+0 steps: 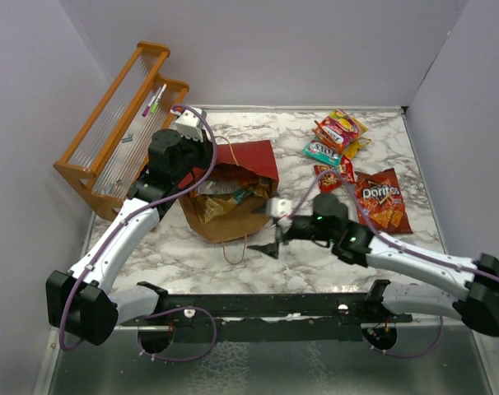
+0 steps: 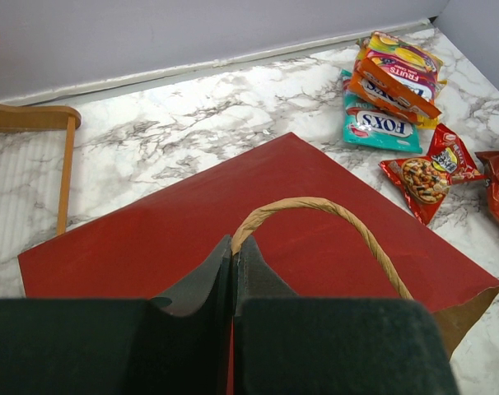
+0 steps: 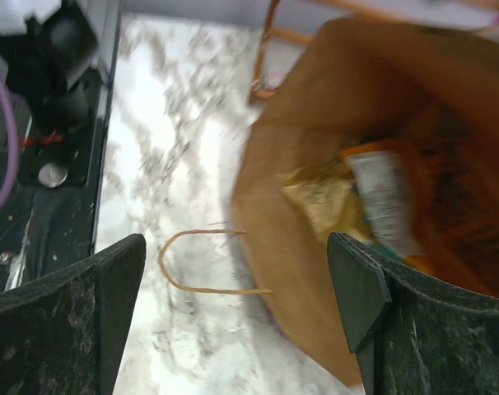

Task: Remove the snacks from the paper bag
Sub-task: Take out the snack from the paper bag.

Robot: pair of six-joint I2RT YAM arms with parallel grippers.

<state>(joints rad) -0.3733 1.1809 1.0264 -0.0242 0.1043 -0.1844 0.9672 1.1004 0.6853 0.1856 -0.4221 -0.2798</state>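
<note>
The right end effector is spread wide and empty at the mouth of the paper bag, which lies on its side on the bench. Packets lie inside the bag. The left end effector is clamped on the bag's upper handle. Farther right, loose snacks and a Doritos bag lie on the bench.

The top camera looks down from behind the near edge over the whole bench. The left wrist camera sits close above the paper bag, the right looks into its mouth; all share it.
</note>
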